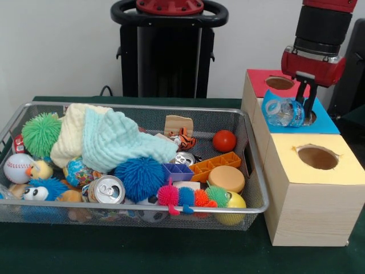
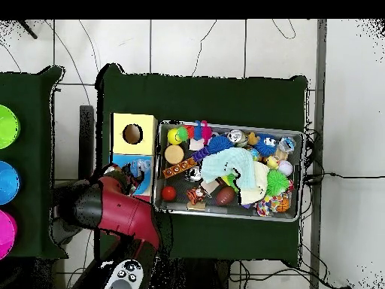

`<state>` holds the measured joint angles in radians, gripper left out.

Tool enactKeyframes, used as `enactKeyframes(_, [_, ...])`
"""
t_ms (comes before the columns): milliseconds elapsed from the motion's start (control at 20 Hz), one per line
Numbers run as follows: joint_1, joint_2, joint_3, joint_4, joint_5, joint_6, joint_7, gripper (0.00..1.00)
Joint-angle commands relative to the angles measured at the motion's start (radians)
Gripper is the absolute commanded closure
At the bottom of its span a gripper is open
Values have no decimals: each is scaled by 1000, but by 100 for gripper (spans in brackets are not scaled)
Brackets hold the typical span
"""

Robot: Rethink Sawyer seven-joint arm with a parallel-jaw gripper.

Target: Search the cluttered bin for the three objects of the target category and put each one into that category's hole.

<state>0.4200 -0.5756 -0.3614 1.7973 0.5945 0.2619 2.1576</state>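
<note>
The claw (image 1: 304, 108) hangs over the blue box (image 1: 325, 121), pinched shut on a crushed clear plastic bottle (image 1: 283, 112). The bottle lies on its side right above that box's hole, so I'd judge it is about to be dropped in. The blue box is the middle one of three: a red box (image 1: 259, 80) behind it and a yellow box (image 1: 336, 171) in front, each of pale wood with a coloured paper top and a round hole.

Left of the blue box sits the wire-mesh bin (image 1: 251, 171), heaped with odds and ends. A soft waffle-weave cloth (image 1: 114, 140), cream and mint, is draped over the pile and hides part of it. Near the bin's front rim a shiny can (image 1: 107, 189) lies with its top outward; a second can (image 1: 185, 158) glints deeper in, beside an orange plastic tray (image 1: 217, 164). They may belong with the bottle, though I can't be sure. A spiky blue ball (image 1: 140, 178), a green one (image 1: 41, 134) and a smooth red ball (image 1: 224, 140) fill gaps.
</note>
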Motion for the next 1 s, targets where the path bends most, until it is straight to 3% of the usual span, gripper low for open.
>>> enactKeyframes(50, [-49, 107, 34, -57, 73, 28, 280, 100])
enactKeyframes(300, [-75, 98, 68, -16, 65, -22, 259, 100])
enactKeyframes(550, [-115, 90, 151, 52, 60, -85, 245, 100])
enactKeyframes(800, [-171, 62, 258, 156, 70, -95, 241, 100])
enactKeyframes(1000, [-166, 50, 269, 205, 55, -91, 246, 100])
